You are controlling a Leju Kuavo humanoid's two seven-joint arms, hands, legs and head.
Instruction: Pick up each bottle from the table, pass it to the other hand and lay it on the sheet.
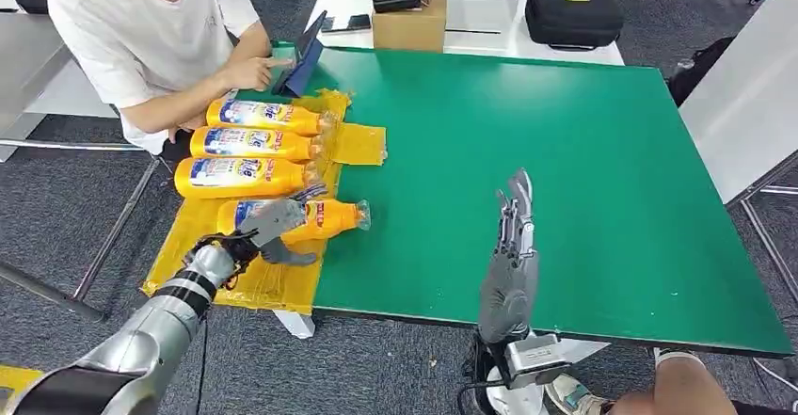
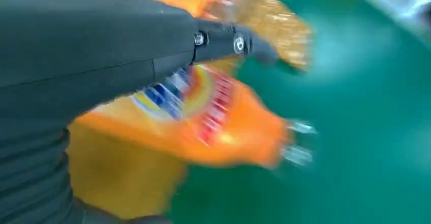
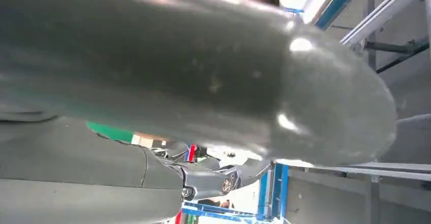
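Note:
Several orange bottles lie side by side on the yellow sheet (image 1: 235,279) at the left end of the green table (image 1: 565,170). Three of them (image 1: 266,115), (image 1: 254,142), (image 1: 240,176) lie further back. The nearest bottle (image 1: 329,217) (image 2: 223,127) rests on the sheet with its clear cap over the green top. My left hand (image 1: 273,227) lies over this bottle with fingers (image 2: 228,43) stretched straight and the thumb apart from it on the sheet. My right hand (image 1: 513,246) (image 3: 178,82) stands upright over the table's front edge, fingers straight, holding nothing.
A person (image 1: 141,39) sits at the table's far left corner, touching a tablet (image 1: 303,62) close to the farthest bottle. A cardboard box (image 1: 409,27) and a black case (image 1: 572,12) stand on the white table behind.

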